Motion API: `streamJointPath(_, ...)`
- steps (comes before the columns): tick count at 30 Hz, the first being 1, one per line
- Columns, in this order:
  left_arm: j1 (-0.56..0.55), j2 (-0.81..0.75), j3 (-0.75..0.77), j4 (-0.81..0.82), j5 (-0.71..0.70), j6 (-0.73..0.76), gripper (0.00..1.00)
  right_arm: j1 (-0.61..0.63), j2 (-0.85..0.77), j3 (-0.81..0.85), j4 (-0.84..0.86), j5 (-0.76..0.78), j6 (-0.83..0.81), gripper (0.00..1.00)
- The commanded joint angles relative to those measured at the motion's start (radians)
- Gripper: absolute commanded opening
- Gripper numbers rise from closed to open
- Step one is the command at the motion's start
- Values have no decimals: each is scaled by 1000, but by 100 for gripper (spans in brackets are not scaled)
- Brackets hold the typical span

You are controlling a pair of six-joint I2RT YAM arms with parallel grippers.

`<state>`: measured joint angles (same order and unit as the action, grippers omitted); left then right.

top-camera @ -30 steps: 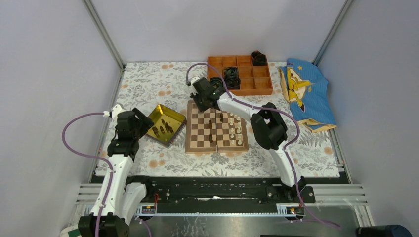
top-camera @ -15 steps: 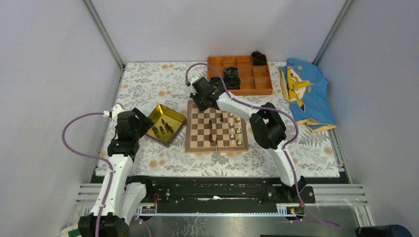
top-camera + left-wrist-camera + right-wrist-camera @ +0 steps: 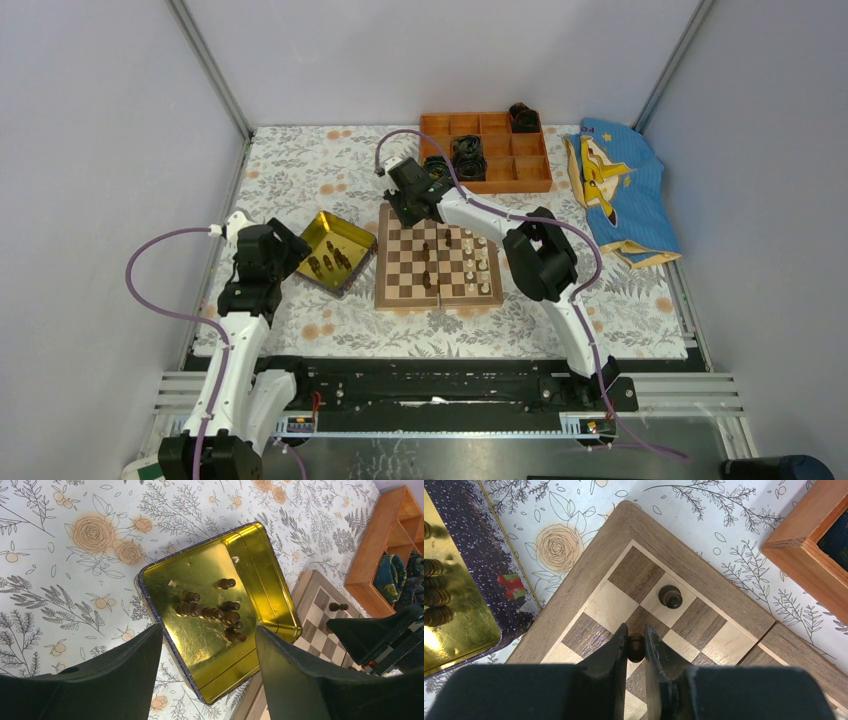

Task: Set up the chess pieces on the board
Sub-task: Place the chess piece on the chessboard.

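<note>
The board lies mid-table, with a few dark and pale chess pieces on its right half. My right gripper hovers over the board's far left corner, shut on a dark chess piece pinched between its fingertips. One dark piece stands on a light square near that corner. Several dark pieces lie in the gold tray. My left gripper hangs open by the tray's left edge, nothing between its fingers.
An orange compartmented box with black coiled rolls sits behind the board. A blue cloth with a yellow figure lies at the right. The gold tray rests just left of the board. Grey walls enclose the floral table cover.
The right gripper has stayed over the board's corner, still holding its piece. The left arm has not moved.
</note>
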<state>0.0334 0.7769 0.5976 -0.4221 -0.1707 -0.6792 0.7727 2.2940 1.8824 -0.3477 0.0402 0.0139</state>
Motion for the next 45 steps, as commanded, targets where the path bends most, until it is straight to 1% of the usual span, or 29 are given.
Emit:
streamJointPath(1,-6,0,-10,49,17,-2,76,8,15,51,9,-14,4,8)
streamJointPath(24,-6,6,-10,50,19,-2,76,7,29,54,22,-9,-2,9)
streamJointPath(26,-6,4,-10,50,19,-2,76,7,27,52,22,-7,-2,10)
streamJointPath(28,-6,3,-10,50,19,-2,76,7,26,48,22,-9,-3,14)
streamJointPath(32,-6,1,-12,50,20,-2,76,7,18,43,25,-8,-4,29)
streamJointPath(33,-6,1,-12,50,19,-2,76,7,16,41,25,-8,-4,31)
streamJointPath(45,-7,-3,-14,51,17,-2,76,7,-13,23,27,-8,-3,33)
